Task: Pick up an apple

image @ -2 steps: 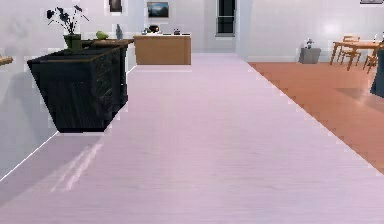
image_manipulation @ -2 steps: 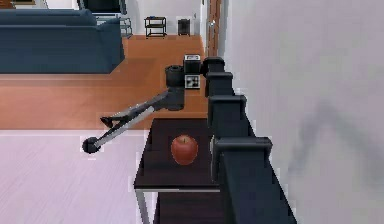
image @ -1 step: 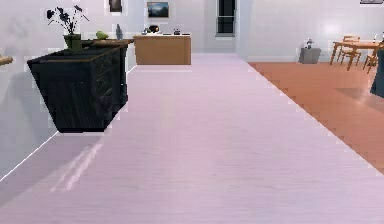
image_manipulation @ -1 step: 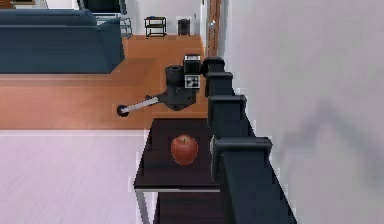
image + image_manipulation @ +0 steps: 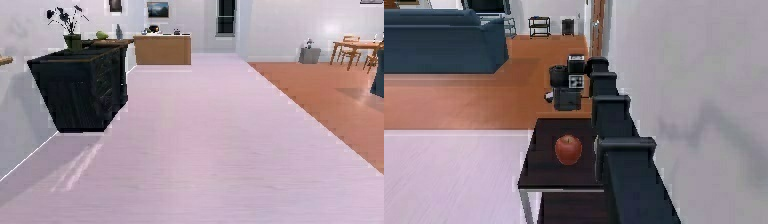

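The apple (image 5: pixel 568 150) lies on the small dark desk (image 5: pixel 541 170), near you. Your hand (image 5: pixel 556 93) hangs farther out over bare floor, holding nothing. The whole grasp is left.

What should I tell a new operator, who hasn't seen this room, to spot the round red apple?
Start at the white wall on the arm side view's right, with the robot's dark square arm beside it. Left of the arm stands a small dark table. The round red apple sits on its top, the one bright red thing against dark surfaces.
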Tool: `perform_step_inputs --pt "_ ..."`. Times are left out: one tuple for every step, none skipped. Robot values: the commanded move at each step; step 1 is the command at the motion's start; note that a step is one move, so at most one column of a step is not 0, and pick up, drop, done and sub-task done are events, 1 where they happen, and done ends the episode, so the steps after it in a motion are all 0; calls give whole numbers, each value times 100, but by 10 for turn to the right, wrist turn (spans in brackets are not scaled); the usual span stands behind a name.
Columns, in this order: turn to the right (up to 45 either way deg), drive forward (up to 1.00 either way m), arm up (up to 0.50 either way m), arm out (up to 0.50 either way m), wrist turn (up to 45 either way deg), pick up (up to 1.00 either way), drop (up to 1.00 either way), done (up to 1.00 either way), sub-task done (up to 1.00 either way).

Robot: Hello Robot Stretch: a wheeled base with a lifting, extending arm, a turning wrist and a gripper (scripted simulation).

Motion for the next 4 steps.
perform_step_inputs --pt "0 0 -26 0 0 0 0 0 0" --pt "0 0 0 0 0 100 0 0 0" --pt "0 0 10 0 0 0 0 0 0" --pt "0 0 0 0 0 0 0 100 0"
